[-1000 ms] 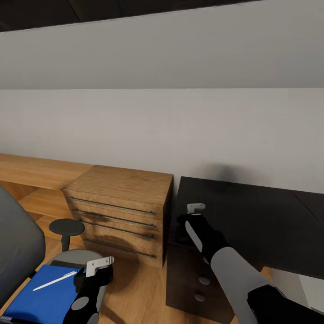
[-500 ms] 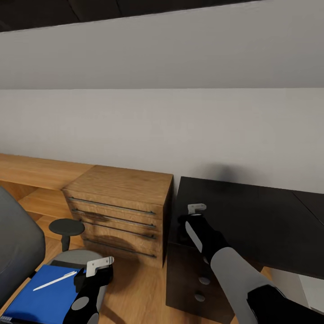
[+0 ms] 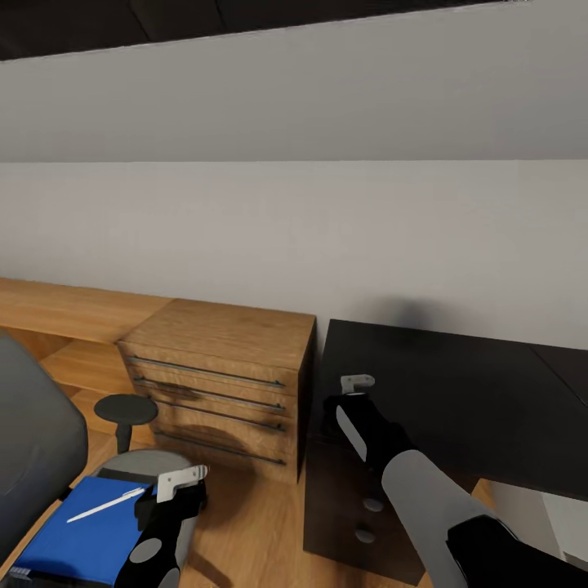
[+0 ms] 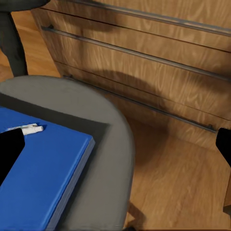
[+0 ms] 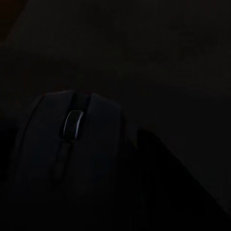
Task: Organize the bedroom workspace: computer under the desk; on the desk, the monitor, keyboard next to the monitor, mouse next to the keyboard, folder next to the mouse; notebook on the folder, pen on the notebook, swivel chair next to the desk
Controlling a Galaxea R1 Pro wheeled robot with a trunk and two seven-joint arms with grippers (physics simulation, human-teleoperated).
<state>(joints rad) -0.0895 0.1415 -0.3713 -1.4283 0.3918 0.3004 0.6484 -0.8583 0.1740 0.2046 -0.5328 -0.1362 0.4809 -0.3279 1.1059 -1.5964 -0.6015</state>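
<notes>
The blue folder lies on the grey swivel chair's seat, with the white pen resting on it. My left gripper hovers open over the seat's edge, beside the folder. My right gripper is at the left end of the black desk. Its wrist view is very dark, with the black mouse close in front of the fingers; I cannot tell whether they grip it. The notebook, computer, monitor and keyboard are out of view.
A light-wood drawer chest stands between chair and desk, with a low wooden shelf to its left. The chair's round dark armrest rises beside the seat. Desk drawers with round knobs sit under my right arm. A grey wall runs behind.
The whole picture has shifted slightly, so the camera moved. Neither arm nor the folder and pen have visibly moved.
</notes>
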